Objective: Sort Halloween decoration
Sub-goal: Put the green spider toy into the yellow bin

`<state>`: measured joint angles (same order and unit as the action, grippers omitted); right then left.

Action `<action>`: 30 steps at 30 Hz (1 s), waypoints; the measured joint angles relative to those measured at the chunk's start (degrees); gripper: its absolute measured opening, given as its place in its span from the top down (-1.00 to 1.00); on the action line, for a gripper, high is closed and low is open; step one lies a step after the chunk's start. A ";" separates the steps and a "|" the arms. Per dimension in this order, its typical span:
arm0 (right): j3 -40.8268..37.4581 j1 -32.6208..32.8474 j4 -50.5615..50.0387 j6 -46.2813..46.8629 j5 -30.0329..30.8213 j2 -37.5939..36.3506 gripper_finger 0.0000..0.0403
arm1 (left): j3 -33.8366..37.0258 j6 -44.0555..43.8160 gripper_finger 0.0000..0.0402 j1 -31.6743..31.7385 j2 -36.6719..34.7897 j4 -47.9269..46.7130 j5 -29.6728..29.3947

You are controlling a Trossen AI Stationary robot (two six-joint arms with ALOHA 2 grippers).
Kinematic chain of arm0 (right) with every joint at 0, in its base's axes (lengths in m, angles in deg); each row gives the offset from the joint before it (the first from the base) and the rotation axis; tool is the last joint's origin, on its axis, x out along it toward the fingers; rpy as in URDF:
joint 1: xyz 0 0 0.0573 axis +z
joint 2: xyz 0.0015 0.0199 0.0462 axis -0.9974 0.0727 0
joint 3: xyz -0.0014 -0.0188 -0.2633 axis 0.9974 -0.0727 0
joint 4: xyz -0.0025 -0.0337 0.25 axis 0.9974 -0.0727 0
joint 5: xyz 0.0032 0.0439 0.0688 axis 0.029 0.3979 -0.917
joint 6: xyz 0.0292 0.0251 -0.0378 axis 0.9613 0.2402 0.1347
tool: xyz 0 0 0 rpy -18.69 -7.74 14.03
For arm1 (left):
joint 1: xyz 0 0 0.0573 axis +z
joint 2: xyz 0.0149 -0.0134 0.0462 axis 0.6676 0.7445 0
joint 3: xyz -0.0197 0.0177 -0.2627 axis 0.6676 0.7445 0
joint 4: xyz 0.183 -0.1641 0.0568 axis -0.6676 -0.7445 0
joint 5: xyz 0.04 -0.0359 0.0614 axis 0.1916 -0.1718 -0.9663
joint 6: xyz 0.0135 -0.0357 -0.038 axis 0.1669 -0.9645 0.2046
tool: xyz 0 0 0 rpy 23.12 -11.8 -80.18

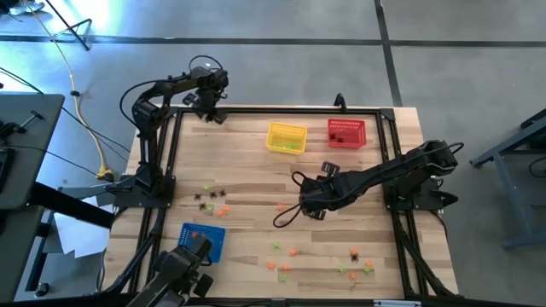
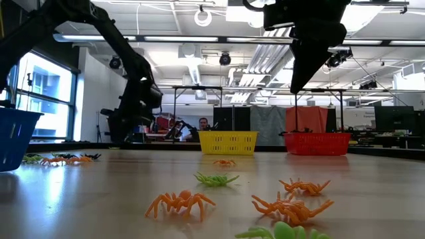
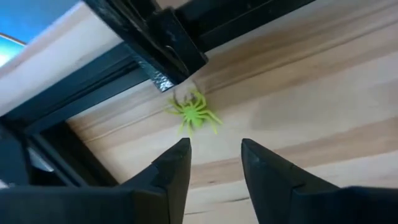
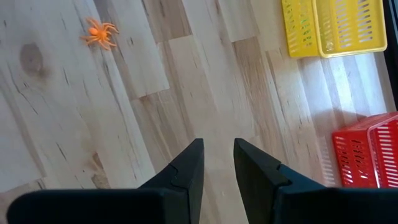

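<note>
The Halloween decoration is many tiny plastic spiders in orange, light green and black. One cluster (image 1: 213, 201) lies on the left of the wooden table, and others (image 1: 354, 261) lie near the front edge. One light-green spider (image 3: 194, 114) rests on the wood beside the black table frame (image 3: 155, 37) at the far left corner. My left gripper (image 3: 214, 163) points down just short of it, open, touching nothing. My right gripper (image 4: 217, 163) hangs open over bare wood at mid-table (image 1: 309, 205). An orange spider (image 4: 99, 32) lies ahead of it.
A yellow basket (image 1: 286, 136) and a red basket (image 1: 345, 132) stand at the far edge, and a blue basket (image 1: 203, 239) stands near the front left. Black frame rails (image 1: 171, 162) run along the table's sides. A person (image 2: 202, 125) sits in the room beyond the table.
</note>
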<state>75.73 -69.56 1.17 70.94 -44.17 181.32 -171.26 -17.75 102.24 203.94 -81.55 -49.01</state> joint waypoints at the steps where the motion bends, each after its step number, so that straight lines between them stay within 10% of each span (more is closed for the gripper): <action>1: 0.00 0.02 0.02 0.00 0.00 0.00 0.59 | 0.00 -0.01 0.33 0.10 0.47 0.03 0.00; 30: -0.01 0.00 0.00 -0.33 0.02 0.00 0.59 | 0.12 -0.86 0.30 1.89 1.31 2.97 -0.81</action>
<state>75.72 -69.56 1.17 70.61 -44.15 181.32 -171.14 -18.61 104.13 205.25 -78.57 -49.82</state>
